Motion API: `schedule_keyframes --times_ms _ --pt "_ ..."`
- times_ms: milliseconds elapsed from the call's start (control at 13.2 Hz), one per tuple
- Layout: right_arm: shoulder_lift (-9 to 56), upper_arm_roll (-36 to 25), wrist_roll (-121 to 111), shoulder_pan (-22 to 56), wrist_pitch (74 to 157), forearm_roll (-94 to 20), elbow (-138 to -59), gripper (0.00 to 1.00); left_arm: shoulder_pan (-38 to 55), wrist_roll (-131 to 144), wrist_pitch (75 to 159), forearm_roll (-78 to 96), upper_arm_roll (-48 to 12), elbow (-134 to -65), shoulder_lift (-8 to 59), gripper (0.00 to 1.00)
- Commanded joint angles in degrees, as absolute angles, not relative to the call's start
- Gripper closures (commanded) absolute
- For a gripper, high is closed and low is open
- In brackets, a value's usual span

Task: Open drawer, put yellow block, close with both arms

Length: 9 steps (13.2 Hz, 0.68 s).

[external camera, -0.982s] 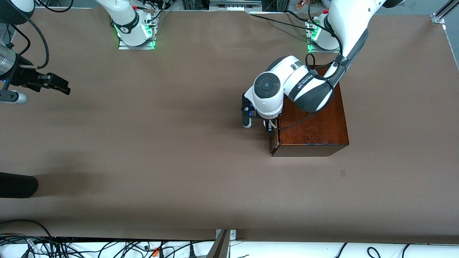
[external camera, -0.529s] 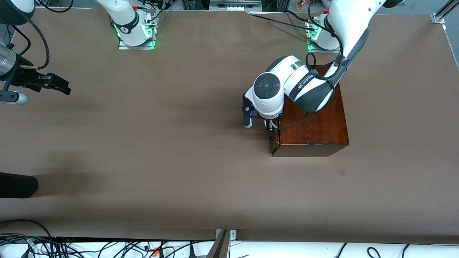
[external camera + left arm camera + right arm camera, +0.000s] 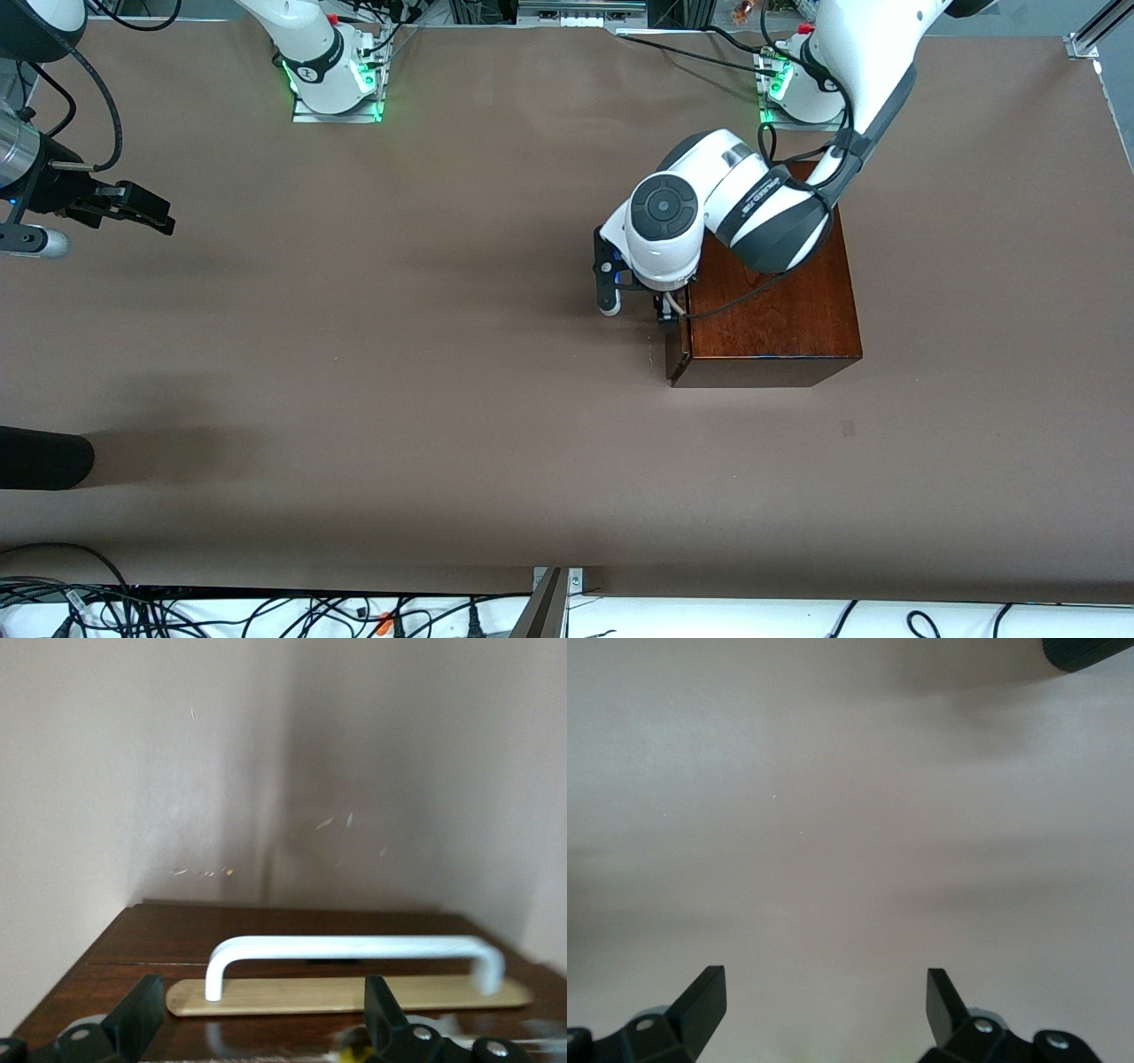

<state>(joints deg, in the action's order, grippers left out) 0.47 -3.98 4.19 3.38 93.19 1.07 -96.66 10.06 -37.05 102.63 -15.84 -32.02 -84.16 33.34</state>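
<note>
The dark reddish-brown wooden box (image 3: 780, 310) stands toward the left arm's end of the table. Its drawer (image 3: 678, 359) sits pushed in against the box. In the left wrist view the drawer front (image 3: 159, 939) and its white bar handle (image 3: 354, 946) lie just ahead of the fingers. My left gripper (image 3: 666, 315) (image 3: 261, 997) is open in front of the drawer, level with the handle, holding nothing. My right gripper (image 3: 146, 213) (image 3: 824, 988) is open and empty over bare table at the right arm's end, waiting. The yellow block is out of view.
A black rounded object (image 3: 44, 456) lies at the table edge at the right arm's end, nearer the front camera than my right gripper; it also shows in the right wrist view (image 3: 1090, 651). Brown table (image 3: 399, 354) spreads between the arms.
The thin pale strip of the drawer's inside that showed a second ago is gone; the drawer front has closed against the box. My left arm rose slightly. The right arm is still.
</note>
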Motion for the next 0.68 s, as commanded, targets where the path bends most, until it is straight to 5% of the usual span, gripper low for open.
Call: schedule_keyframes --times_ms 0,604 --pt "1.0 -3.1 4.4 2.5 92.7 1.1 -95.5 0.00 9.8 -25.7 97.1 -10.9 -32.0 -83.8 26.5 0.00" --pt "1.0 -3.1 4.5 2.5 92.7 1.1 -95.6 0.00 2.6 -8.4 81.6 -10.4 -27.3 -78.7 14.3 0.00"
